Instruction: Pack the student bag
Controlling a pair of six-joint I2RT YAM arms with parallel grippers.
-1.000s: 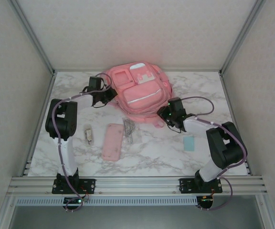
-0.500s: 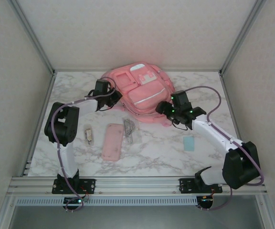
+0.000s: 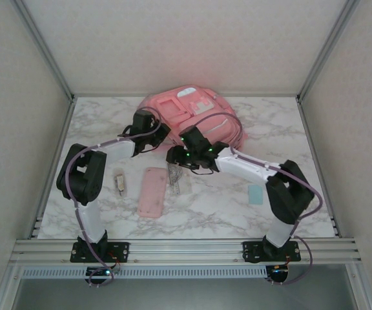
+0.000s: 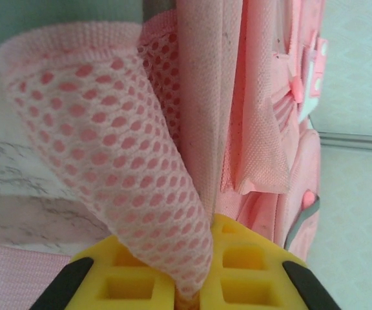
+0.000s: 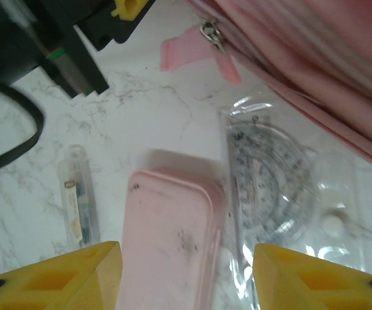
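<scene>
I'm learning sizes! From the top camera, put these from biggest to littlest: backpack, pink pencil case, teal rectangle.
1. student bag
2. pink pencil case
3. teal rectangle, clearly smallest

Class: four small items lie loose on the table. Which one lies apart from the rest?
The teal card, alone at the right; the pencil case, clear ruler set and small clear item cluster at the left.

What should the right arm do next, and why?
Probably lower the right gripper straight down toward the pink pencil case. Its jaws stand open above the case, which lies flat on the table between the fingers, with the clear protractor pack beside it. The left gripper is shut on the mesh fabric of the student bag, seemingly holding it for packing.
</scene>
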